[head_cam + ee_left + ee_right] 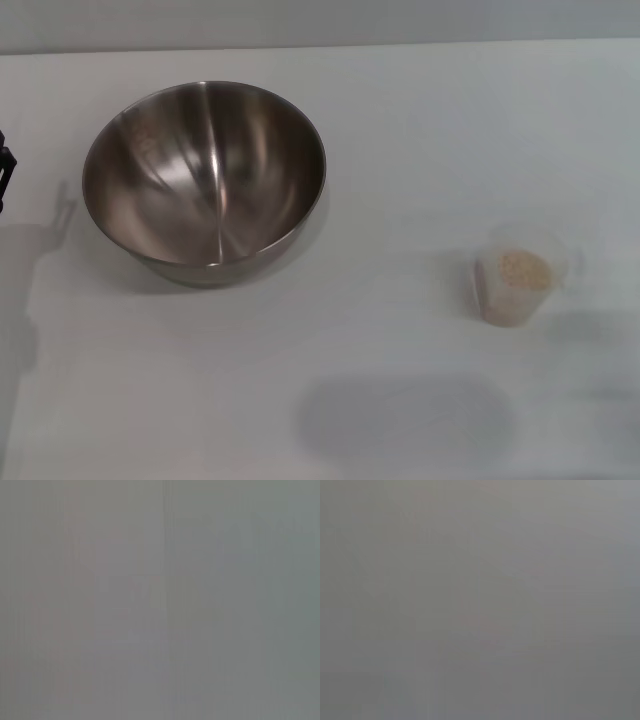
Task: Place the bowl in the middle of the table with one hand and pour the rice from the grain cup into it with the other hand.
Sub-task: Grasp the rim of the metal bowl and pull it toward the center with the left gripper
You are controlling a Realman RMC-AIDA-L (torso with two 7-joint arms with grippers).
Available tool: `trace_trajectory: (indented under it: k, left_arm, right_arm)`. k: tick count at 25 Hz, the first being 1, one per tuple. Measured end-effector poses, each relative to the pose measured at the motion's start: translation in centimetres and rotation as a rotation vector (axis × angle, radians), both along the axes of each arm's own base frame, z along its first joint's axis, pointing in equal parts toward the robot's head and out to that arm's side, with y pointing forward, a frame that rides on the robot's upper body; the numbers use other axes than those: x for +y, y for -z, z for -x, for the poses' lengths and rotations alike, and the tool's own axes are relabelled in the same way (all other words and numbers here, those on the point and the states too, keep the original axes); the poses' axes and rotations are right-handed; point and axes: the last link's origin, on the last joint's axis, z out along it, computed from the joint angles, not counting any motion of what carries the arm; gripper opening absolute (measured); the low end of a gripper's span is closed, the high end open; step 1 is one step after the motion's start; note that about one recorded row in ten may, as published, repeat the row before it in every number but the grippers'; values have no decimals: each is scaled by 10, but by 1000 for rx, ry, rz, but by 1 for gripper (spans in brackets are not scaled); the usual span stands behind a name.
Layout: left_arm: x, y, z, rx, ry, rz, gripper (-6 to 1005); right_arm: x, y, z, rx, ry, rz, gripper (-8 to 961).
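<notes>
1. Big shiny metal bowl (205, 180) standing upright on the white table (400, 150), on the robot's left side, toward the far edge.
2. Nothing inside the bowl.
3. Small clear grain cup (515, 275) standing upright on the table, on the robot's right side, well apart from the bowl.
4. Pale rice (522, 270) sitting inside the cup.
5. Tiny black bit of the left gripper (5, 170) peeking in at the left edge, near the bowl but not touching it; cannot tell if released or clenched.
6. Right gripper out of sight.
7. Only flat grey in both wrist views.
</notes>
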Motion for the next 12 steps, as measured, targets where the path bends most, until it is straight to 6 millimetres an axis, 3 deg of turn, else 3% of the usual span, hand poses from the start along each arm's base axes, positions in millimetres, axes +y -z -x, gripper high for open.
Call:
trace_trajectory:
  k: [8, 12]
  left_arm:
    - [-5, -3, -2, -9, 21, -25, 847]
    - [0, -1, -15, -11, 72, -8, 847]
  right_arm:
    - [-8, -6, -2, -22, -3, -23, 826]
    - [-8, -7, -5, -35, 4, -19, 826]
